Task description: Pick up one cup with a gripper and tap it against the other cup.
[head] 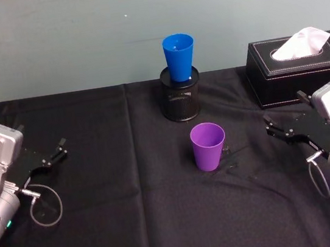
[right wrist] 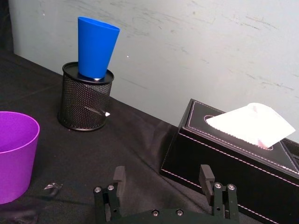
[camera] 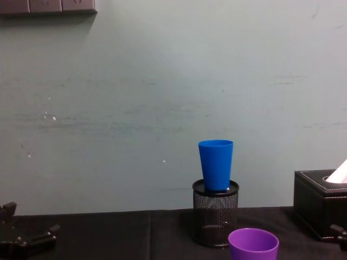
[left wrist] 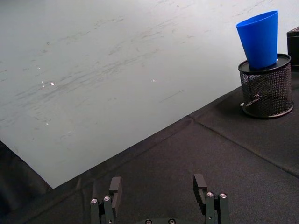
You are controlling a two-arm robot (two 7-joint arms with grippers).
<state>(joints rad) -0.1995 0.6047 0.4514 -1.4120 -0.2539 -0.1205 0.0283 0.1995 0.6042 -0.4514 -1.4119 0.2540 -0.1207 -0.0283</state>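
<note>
Lying low over the black cloth [head: 136, 226] at the near left, the left gripper [head: 57, 152], fingers [left wrist: 115, 186] spread well apart and holding nothing. Lying just as low at the near right, the right gripper [head: 271, 128], fingers [right wrist: 119, 175] standing equally wide, gripping nothing and pointing in toward the middle. Standing upright on the cloth between the two and a little nearer the front, the purple cup [head: 209, 147], mouth up, touching neither gripper, nearer the right one than the left. Sitting farther back, behind the purple cup and slightly to its left, a black mesh pen holder [head: 181, 99], well apart from both grippers. Standing upright on the holder's flat top, the blue cup [head: 179, 57], rising well above the mesh rim. Sitting at the far right, a black tissue box [head: 299, 74], a white tissue [head: 302, 41] sticking out of its top. Running behind everything, a pale wall [head: 79, 37].
</note>
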